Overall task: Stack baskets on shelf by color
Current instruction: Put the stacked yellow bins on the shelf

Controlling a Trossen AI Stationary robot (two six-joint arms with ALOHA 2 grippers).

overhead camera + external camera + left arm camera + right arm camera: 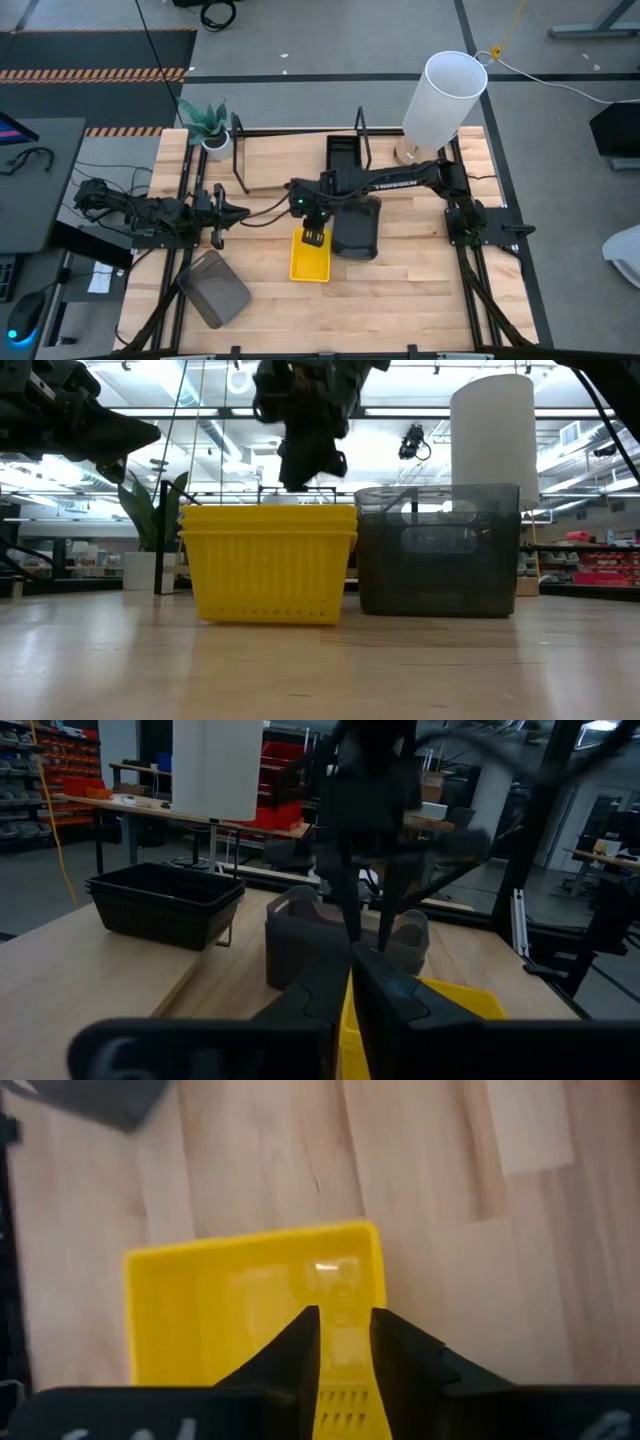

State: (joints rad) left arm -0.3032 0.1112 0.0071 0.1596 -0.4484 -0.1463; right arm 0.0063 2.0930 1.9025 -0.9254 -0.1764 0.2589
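Yellow baskets (pixel 310 260) stand nested in a stack on the table's middle; the low view shows their rims (pixel 268 515) one on another. A dark grey basket (pixel 357 228) stands right beside them on its base. Another grey basket (pixel 215 288) lies near the table's near left. A black perforated basket (pixel 343 152) sits on the shelf (pixel 290 160) between wire frames. My right gripper (pixel 343 1330) hangs over the yellow stack's far end, pointing down, open by a narrow gap and touching nothing. My left gripper (pixel 240 210) waits shut above the table's left side.
A white cylinder lamp (pixel 445 95) stands at the far right and a small potted plant (pixel 210 125) at the far left. Upright wire frames (pixel 240 150) rise along the shelf. Bare wood lies near the table's near right.
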